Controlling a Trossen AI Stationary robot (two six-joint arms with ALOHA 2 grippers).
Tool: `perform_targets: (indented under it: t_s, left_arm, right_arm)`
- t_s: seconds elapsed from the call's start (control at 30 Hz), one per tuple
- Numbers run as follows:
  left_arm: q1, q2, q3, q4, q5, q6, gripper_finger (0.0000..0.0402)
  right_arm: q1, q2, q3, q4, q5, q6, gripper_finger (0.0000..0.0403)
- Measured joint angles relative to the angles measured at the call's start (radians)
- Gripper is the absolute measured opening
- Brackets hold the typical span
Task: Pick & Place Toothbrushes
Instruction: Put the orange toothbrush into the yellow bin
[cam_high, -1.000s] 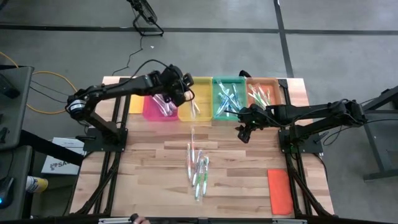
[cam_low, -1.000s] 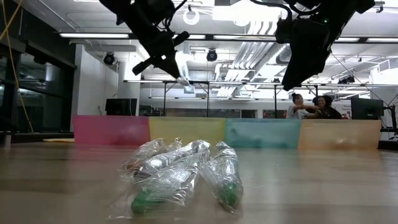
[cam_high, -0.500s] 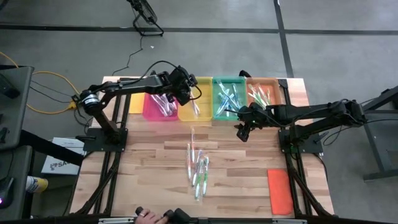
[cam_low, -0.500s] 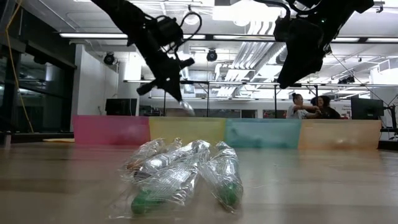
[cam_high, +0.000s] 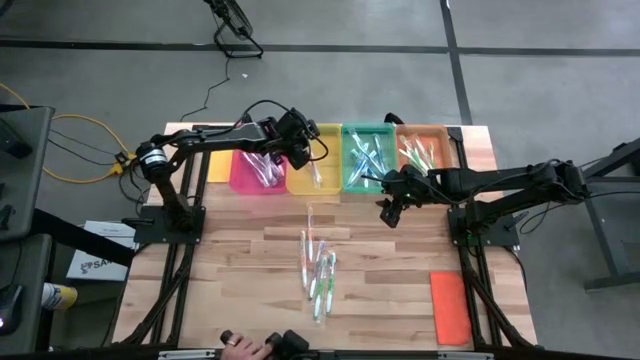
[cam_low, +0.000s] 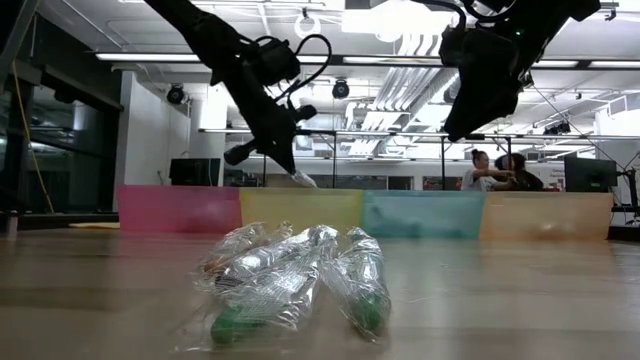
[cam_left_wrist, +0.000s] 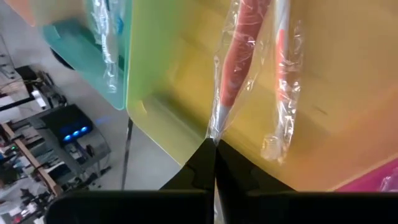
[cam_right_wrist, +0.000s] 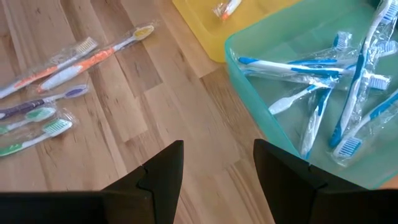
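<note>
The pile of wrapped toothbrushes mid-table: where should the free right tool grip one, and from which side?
Take the toothbrush at the pile's far end, near its head, from straight above. It lies flat with its head end clear of the rest, so the open right tool can straddle its thin handle crosswise. The others overlap in crinkly wrappers.

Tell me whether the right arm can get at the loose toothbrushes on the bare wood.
Probably yes: the right claw is open and empty, and nothing stands between it and the loose toothbrushes.

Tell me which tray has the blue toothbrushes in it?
The green tray, third of the four colored trays, between the yellow tray and the orange tray. Its blue toothbrushes show clearly in the right wrist view.
</note>
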Motion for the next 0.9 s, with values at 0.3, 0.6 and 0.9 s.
perform_targets:
  t_s: [0.3, 0.6, 0.9]
  left_arm:
    - [0.000, 0.000, 0.000, 0.004, -0.020, 0.000, 0.0000]
    - [0.000, 0.001, 0.000, 0.018, -0.045, -0.030, 0.0010]
    - [-0.003, -0.011, 0.000, 0.016, -0.045, -0.060, 0.0126]
  right_arm:
    - [0.000, 0.000, 0.000, 0.003, 0.000, 0.000, 0.0188]
    - [0.000, 0.000, 0.000, 0.003, 0.000, 0.004, 0.0188]
    - [0.000, 0.000, 0.000, 0.002, -0.007, 0.004, 0.0188]
